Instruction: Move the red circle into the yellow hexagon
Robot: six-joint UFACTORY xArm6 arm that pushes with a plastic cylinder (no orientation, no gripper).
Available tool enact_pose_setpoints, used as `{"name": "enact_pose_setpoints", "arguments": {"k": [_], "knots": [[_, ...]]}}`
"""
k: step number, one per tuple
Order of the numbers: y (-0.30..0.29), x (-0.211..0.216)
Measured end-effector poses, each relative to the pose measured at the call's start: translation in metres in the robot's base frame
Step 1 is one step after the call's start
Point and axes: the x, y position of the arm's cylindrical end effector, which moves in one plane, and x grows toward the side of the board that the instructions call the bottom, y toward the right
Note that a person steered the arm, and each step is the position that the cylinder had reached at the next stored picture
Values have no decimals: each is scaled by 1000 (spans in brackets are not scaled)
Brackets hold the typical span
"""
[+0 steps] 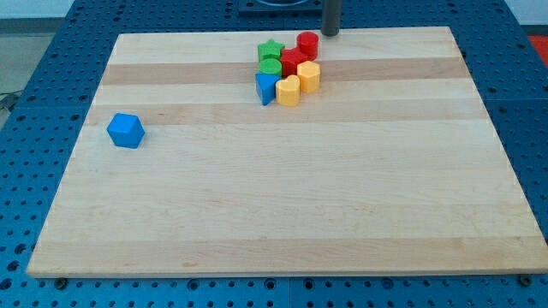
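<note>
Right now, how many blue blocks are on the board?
2. One blue cube sits alone at the view's left; one blue triangle is at the lower left of the cluster near the top. None seems hidden.

rod: upper part cut off by view's top, my tip shows at board's far edge | red block mid-cluster: partly hidden by neighbours, star shape | green block: lower part hidden behind blue block, shape unclear | dark object at view's top: cropped, can't identify
</note>
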Motion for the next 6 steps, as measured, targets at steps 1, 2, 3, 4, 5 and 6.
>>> {"name": "enact_pose_setpoints", "arguments": {"k": [1,2,3,4,5,6], "knots": [[-26,14],[-47,43],[-58,77],[-64,102],[-71,125],[-76,149]]}}
